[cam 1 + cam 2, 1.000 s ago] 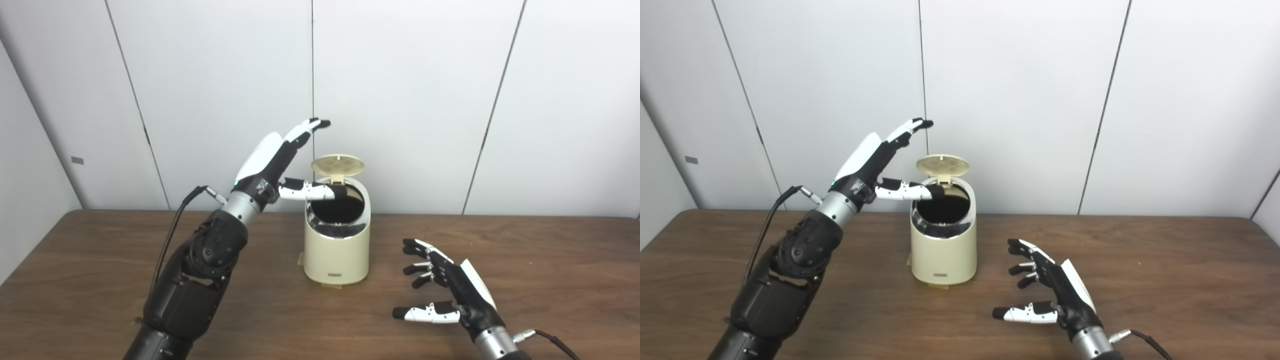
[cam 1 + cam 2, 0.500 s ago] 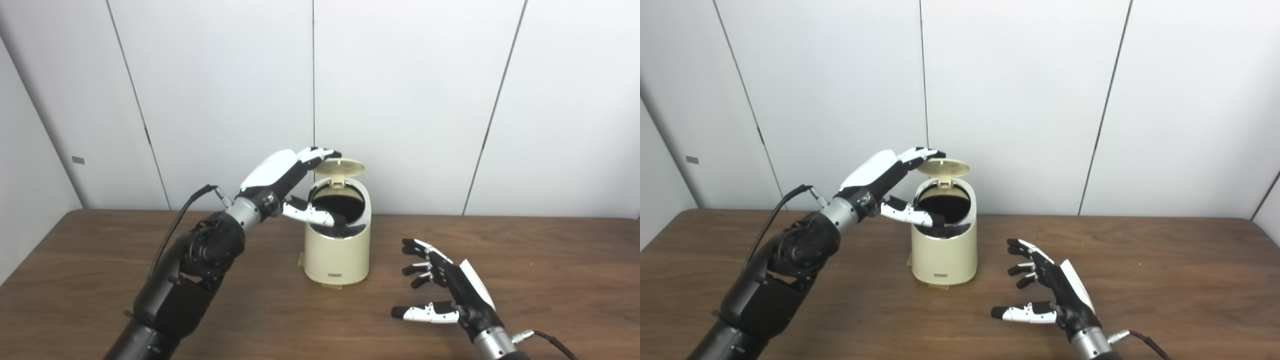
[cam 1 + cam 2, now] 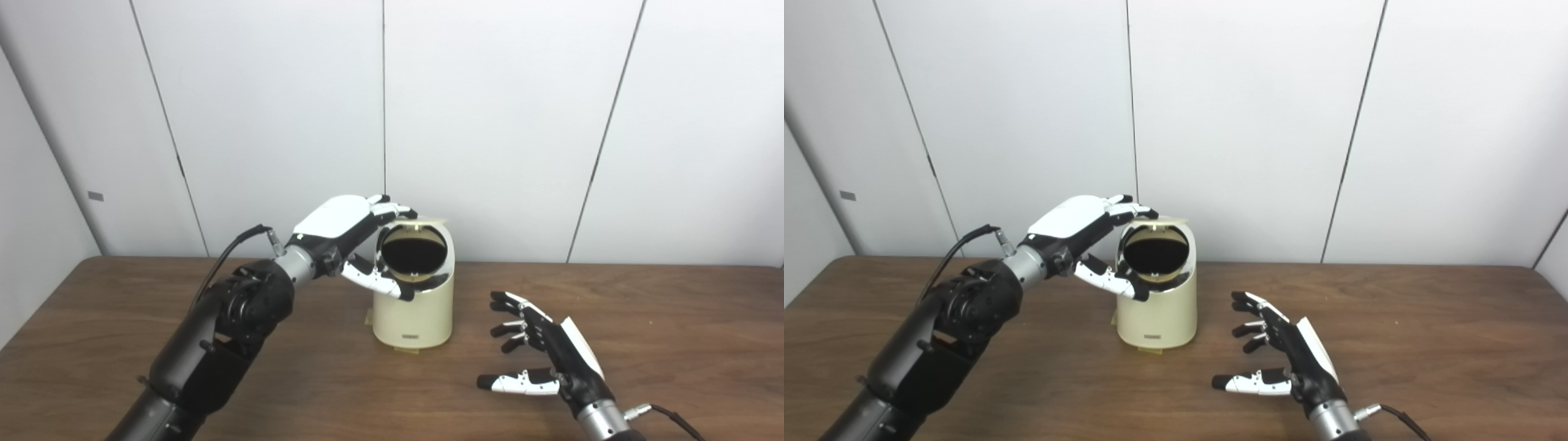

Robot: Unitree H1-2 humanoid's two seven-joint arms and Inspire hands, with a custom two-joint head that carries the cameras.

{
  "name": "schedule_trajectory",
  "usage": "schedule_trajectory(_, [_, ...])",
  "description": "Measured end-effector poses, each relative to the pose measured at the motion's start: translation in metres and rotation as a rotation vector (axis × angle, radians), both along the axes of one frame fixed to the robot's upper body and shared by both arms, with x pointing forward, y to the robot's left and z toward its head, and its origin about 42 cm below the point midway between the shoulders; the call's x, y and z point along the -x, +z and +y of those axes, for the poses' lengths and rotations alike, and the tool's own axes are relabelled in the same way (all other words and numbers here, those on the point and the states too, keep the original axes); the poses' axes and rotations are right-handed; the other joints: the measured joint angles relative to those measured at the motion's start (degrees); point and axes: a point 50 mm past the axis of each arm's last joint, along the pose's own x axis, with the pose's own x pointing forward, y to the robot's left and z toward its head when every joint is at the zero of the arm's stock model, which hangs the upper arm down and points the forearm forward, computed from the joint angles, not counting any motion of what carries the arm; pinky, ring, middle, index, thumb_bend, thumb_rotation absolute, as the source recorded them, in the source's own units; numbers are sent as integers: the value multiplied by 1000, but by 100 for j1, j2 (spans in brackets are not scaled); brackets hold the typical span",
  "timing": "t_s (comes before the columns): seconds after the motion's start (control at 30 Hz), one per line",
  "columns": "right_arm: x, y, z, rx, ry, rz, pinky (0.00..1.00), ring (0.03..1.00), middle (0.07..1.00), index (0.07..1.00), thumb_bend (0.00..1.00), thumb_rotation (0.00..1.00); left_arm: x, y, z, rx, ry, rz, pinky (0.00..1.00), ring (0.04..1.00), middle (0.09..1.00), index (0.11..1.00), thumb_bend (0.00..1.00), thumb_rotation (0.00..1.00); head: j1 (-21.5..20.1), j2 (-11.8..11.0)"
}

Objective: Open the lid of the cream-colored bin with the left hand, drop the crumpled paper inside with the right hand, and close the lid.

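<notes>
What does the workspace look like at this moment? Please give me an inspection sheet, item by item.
Surface: brown wooden table, no stains seen.
Job's things: cream-colored bin upright near the table's far edge; its lid is partly lowered, the dark opening still shows. Crumpled paper: nothing seen, on the table or in a hand.
Clutter: nothing seen.
Hands: left hand lies over the lid, fingers on its top, thumb at the bin's front rim. Right hand is open above the table, right of the bin, holding nothing.
Cables: a black cable at the left wrist; another at the right wrist.
Surroundings: plain white wall panels behind the table.
</notes>
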Motion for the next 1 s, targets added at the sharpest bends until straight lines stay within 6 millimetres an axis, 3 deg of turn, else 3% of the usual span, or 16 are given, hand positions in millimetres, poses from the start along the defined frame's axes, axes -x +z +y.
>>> schedule_trajectory(0.5, [0,0,2,-6,-3,8,524,667,817,826,847,169,23,10,0,-66,-50,-43,1000,1000,912,898,1000,473,-70,62])
schedule_trajectory(1.0, [0,0,5,-11,-9,25,538,681,824,843,855,239,33,7,1,-99,-88,-46,1000,1000,908,900,1000,488,-114,88])
